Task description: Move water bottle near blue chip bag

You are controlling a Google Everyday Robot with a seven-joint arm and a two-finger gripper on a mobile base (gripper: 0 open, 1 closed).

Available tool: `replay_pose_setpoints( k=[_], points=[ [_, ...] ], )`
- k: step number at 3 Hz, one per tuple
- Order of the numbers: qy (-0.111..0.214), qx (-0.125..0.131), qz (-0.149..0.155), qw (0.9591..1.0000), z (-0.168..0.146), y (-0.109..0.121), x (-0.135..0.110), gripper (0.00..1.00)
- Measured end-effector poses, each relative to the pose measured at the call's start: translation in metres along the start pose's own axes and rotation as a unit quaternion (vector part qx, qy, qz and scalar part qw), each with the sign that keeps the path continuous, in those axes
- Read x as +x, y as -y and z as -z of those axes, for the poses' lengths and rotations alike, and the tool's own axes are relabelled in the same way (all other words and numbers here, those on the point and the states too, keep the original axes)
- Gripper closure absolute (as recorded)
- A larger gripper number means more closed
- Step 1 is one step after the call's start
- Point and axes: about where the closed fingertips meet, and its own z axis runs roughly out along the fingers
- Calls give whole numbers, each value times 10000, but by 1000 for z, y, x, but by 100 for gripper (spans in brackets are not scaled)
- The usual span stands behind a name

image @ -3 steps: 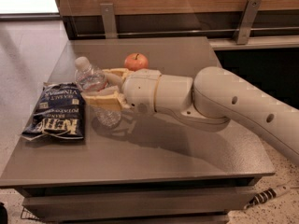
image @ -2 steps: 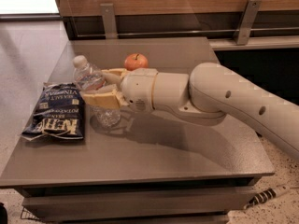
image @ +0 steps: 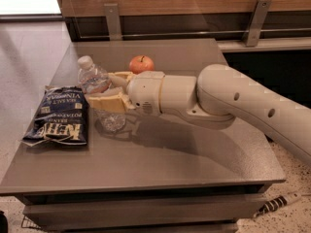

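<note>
The water bottle [image: 97,81], clear with a white cap, stands tilted on the grey table [image: 160,164], its cap leaning to the far left. My gripper [image: 103,89] is opening around it, one tan finger [image: 116,76] behind the bottle and one [image: 104,102] in front of it. The bottle's base is at the table top; I cannot tell whether it touches. The blue chip bag [image: 60,114] lies flat just left of the bottle, a small gap from it.
A red apple [image: 141,63] sits on the table behind my wrist. A wooden wall with metal brackets [image: 112,19] runs along the table's far edge. A black and white cable [image: 279,203] lies on the floor at the lower right.
My arm has shifted slightly to the left. The bottle stays between the gripper's fingers beside the bag and has hardly moved.
</note>
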Motion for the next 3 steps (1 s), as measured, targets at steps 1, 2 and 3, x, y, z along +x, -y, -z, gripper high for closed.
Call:
replay_pose_setpoints(
  k=[1, 2, 3],
  points=[
    [-1, -26, 16, 10000, -2, -2, -2, 43],
    [-1, -40, 25, 10000, -3, -4, -3, 20],
    [-2, -61, 38, 10000, -5, -6, -4, 0]
  ],
)
